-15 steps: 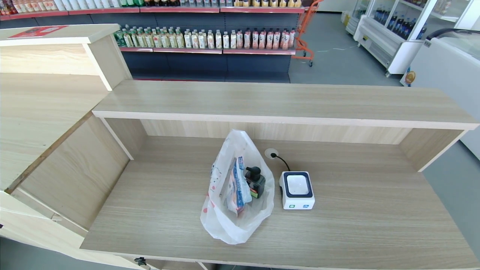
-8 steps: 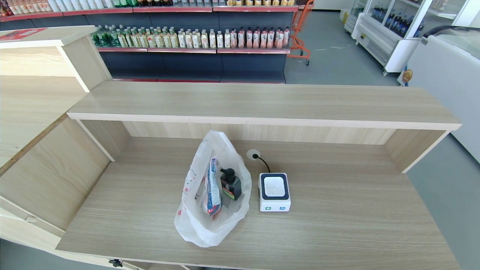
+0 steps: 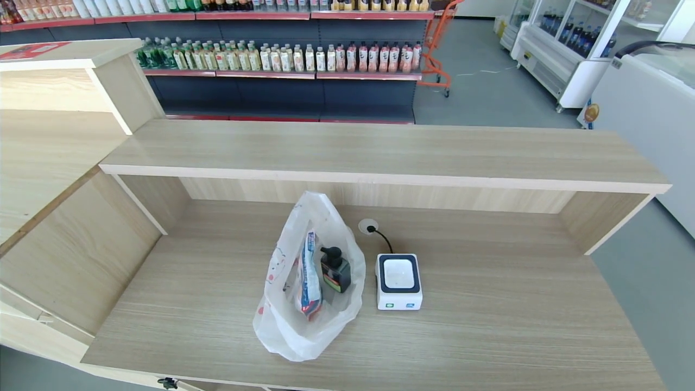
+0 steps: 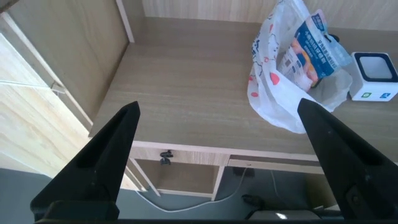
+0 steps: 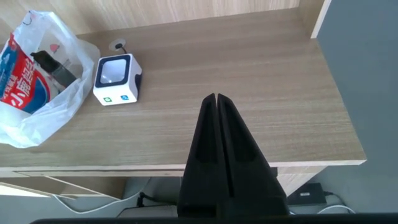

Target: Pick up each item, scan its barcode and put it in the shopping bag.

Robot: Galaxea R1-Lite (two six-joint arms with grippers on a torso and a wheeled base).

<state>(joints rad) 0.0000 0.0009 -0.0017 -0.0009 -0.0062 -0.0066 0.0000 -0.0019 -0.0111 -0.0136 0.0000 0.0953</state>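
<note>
A white plastic shopping bag [image 3: 304, 320] stands open on the wooden counter [image 3: 488, 326]; inside it are a blue and red snack pouch [image 3: 309, 274] and a dark pump bottle [image 3: 334, 269]. The white barcode scanner [image 3: 399, 281] sits just right of the bag, its cable running to a hole behind. My left gripper [image 4: 217, 162] hangs open off the counter's near left side, the bag [image 4: 280, 93] and pouch [image 4: 311, 46] beyond it. My right gripper [image 5: 216, 102] is shut and empty, held above the counter's near right part, with the scanner [image 5: 116, 79] and bag [image 5: 37, 99] farther off.
A raised wooden ledge [image 3: 380, 152] runs along the counter's back, with side walls at left [image 3: 81, 260] and right [image 3: 608, 222]. Shelves of bottled drinks [image 3: 282, 57] and white freezers [image 3: 640, 81] stand across the aisle. Bare counter lies right of the scanner.
The head camera has swung, so the whole scene shifted left in the picture a second ago and then settled. The bag, its contents and the scanner have not moved on the counter.
</note>
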